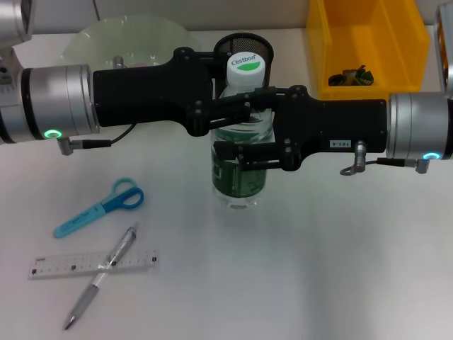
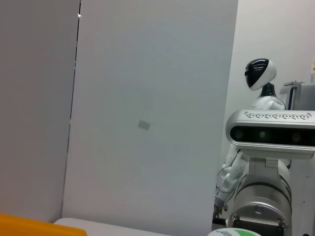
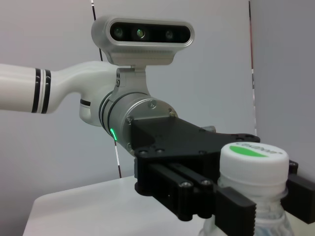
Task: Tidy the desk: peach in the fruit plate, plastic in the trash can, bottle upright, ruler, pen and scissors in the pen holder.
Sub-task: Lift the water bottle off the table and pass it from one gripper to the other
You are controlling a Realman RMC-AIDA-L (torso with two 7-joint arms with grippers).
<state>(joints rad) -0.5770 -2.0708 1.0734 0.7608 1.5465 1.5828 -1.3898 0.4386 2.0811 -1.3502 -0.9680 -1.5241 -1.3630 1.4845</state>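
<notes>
1. Bottle [image 1: 241,145] is held upright above the desk, white cap up, just in front of the mesh pen holder [image 1: 244,48]. Both grippers meet at it from opposite sides, which probably passes it from one to the other in the air.
2. Left gripper [image 1: 237,112] reaches in from the left at shoulder height, just below the cap; its fingers [image 3: 236,209] press the neck on both sides, clenched on the bottle.
3. Right gripper [image 1: 249,157] comes in from the right and lower, its fingers wrapped around the labelled body, also gripping the bottle.
4. Two holds at different heights would resist tipping; this step looks nearly finished, with one gripper releasing to follow.
5. Scissors [image 1: 99,207], pen [image 1: 101,277] and ruler [image 1: 93,264] lie flat at front left, the pen crossing the ruler, not yet in the holder.
6. Glass plate [image 1: 127,42] sits back left and a yellow bin [image 1: 368,46] back right, with something dark inside it.
</notes>
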